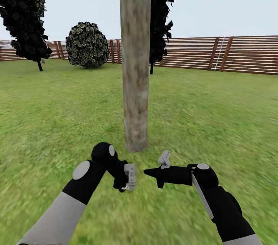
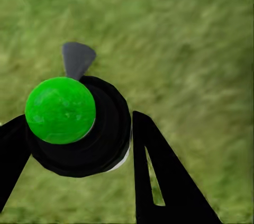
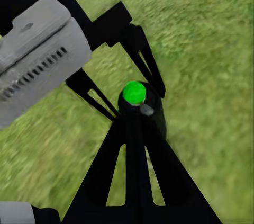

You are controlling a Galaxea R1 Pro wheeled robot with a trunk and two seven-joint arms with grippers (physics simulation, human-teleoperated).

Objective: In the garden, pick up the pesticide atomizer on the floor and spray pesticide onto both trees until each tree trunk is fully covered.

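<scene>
The pesticide atomizer is held off the grass in the L hand, fingers closed on either side of its black body; its green cap and grey nozzle are seen in the L wrist view. The R hand is seen at approx. 3 o'clock of the bottle, just beside it, fingertips drawn together w/ nothing held. The tree trunk is seen upright at 12 o'clock of both hands, near them; the slat fence is seen far behind.
</scene>
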